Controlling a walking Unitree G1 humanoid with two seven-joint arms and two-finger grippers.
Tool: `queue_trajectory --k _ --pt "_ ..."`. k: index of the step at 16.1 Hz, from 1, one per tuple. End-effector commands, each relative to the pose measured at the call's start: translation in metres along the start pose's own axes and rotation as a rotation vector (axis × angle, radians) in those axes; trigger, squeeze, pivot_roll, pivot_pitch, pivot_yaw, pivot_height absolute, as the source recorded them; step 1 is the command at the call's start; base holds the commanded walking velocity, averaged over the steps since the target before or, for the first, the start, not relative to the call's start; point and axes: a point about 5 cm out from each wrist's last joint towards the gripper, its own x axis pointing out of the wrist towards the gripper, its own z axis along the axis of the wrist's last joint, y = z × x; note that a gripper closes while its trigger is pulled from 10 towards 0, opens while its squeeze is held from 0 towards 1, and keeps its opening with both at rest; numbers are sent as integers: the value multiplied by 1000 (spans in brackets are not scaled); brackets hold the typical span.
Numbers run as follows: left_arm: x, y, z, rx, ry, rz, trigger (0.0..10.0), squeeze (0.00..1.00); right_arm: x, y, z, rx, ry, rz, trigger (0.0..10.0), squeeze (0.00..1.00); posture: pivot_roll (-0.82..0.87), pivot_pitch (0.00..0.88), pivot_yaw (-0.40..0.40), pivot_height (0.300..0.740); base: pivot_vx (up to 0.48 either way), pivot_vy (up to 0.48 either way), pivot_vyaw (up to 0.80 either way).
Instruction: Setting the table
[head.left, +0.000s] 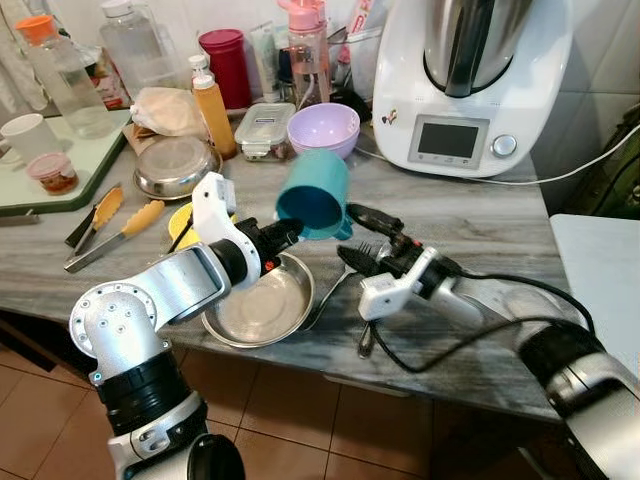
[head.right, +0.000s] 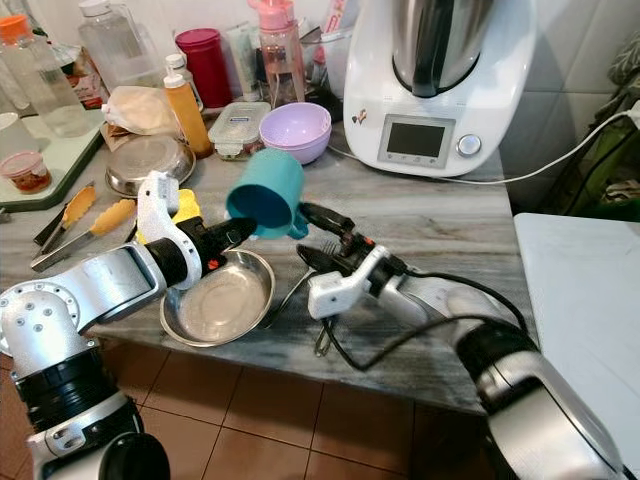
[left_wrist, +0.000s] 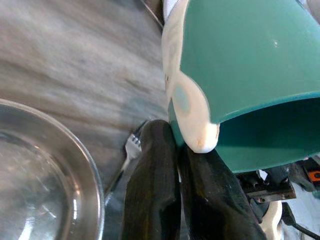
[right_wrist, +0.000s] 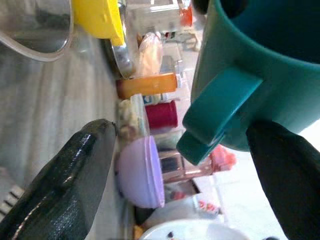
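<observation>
- The left end effector (head.left: 285, 235) pinches the rim of a teal cup (head.left: 314, 194) between fingers (left_wrist: 150, 190) drawn almost together, holding it tilted in the air, mouth turned down and toward the robot.
- The right end effector (head.left: 365, 240) stands wide open just beside the cup, one finger (right_wrist: 65, 175) lower but well above the surface (head.left: 470, 215) and the other (right_wrist: 290, 170) up against the cup wall by the handle (right_wrist: 220, 112); it grips nothing.
- Risk: a thin rim pinch on a tilted cup looks weak; it could swing or slip out and drop onto the steel plate (head.left: 260, 305) directly below the left end effector.
- Risk: if the right fingers close off the handle or wall, they may knock the cup from that pinch instead of taking it.
- A fork (head.left: 345, 275) lies on the surface between the plate and the right end effector, under the cup; a falling cup or a lowered finger could shove it.
- Beyond the cup, a lilac bowl (head.left: 323, 128) and a white appliance (head.left: 470, 80) crowd the far side, leaving little room for a wide swing.
</observation>
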Motion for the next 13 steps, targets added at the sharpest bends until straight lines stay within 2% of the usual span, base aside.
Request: queue_trajectory --k 1,2,3,4,9,13 --pt "-3 -4 3 23 -2 -1 0 0 10 -4 4 -34 -37 -25 9804 0 -112 71 149 740 0 0 0" --pt "-3 -6 4 22 -1 -7 0 0 14 -5 6 -44 -49 -39 10000 0 -112 71 149 740 0 0 0" --pt "-3 -7 4 20 0 -9 0 0 18 -5 8 -34 -58 -48 5843 0 -106 69 147 740 0 0 0" --pt "-3 -7 4 15 -5 3 0 0 21 -5 10 -31 -66 -58 0 0 -103 68 145 740 0 0 0" --pt "-2 -10 6 -10 -26 -7 0 0 17 1 11 4 -57 -95 0 0 -102 66 136 740 0 0 0" --pt "-1 -5 6 -28 -27 10 0 0 18 -9 9 36 -38 -181 0 0 -111 66 137 740 0 0 0"
